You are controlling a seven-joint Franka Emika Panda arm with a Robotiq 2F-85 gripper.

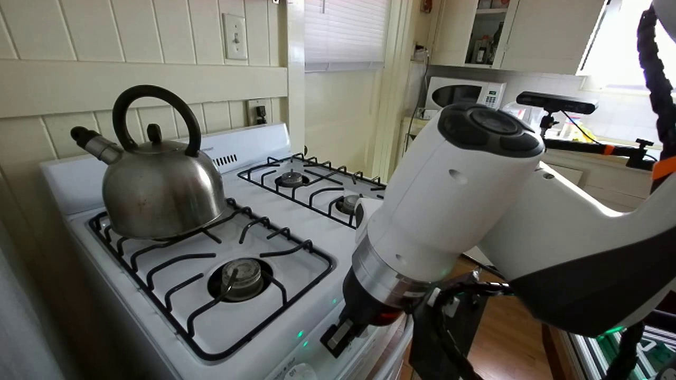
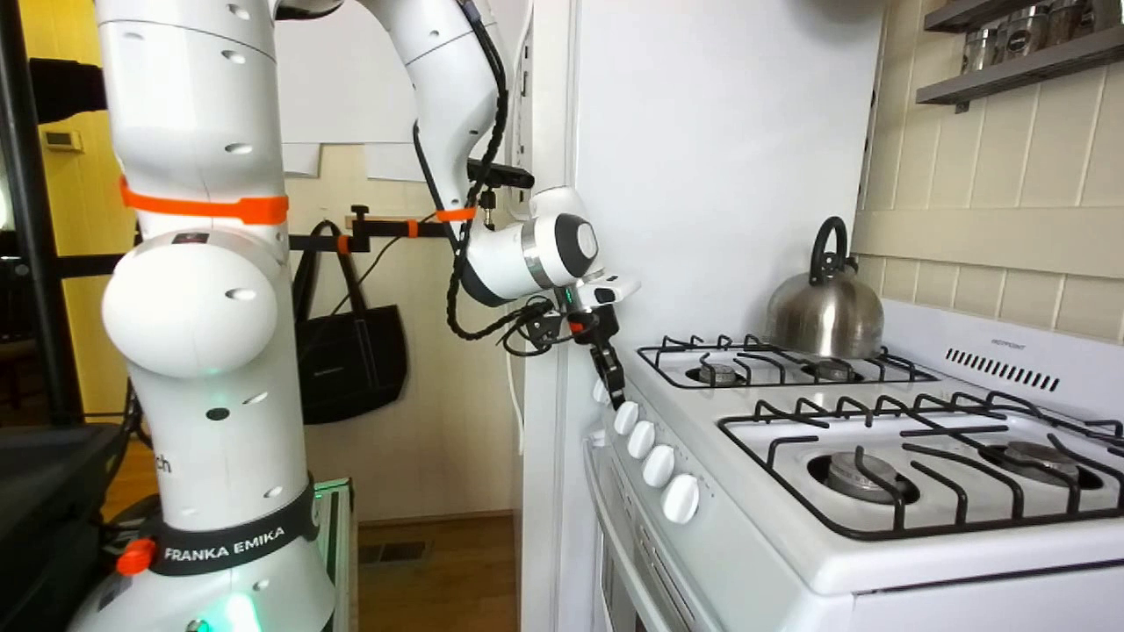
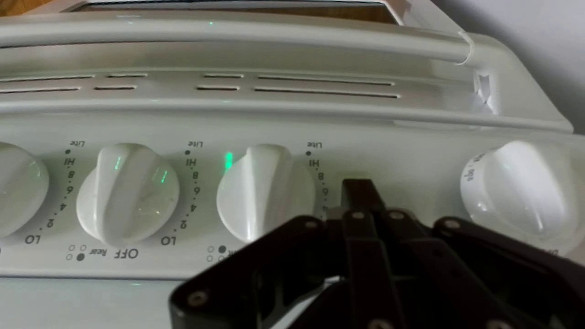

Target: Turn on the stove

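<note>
By the front of the white enamel gas range (image 2: 720, 404), the black two-fingered gripper (image 3: 361, 194) hangs clenched on nothing, the nearest round white knob (image 3: 267, 194) at its nine o'clock in the wrist view, ridge (image 3: 261, 196) running roughly twelve to six.

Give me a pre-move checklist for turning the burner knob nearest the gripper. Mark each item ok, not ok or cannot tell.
1. Gripper open for a grasp: not ok; it is shut.
2. Knob between the fingers: not ok; they stand beside it.
3. Knob at OFF: cannot tell; the gripper partly blocks the view there.
4. Kettle clear of the arm: ok; it stands apart from it, at the back of the stove.
5. Burner in front of the kettle unlit: ok; no flame shows there.
</note>
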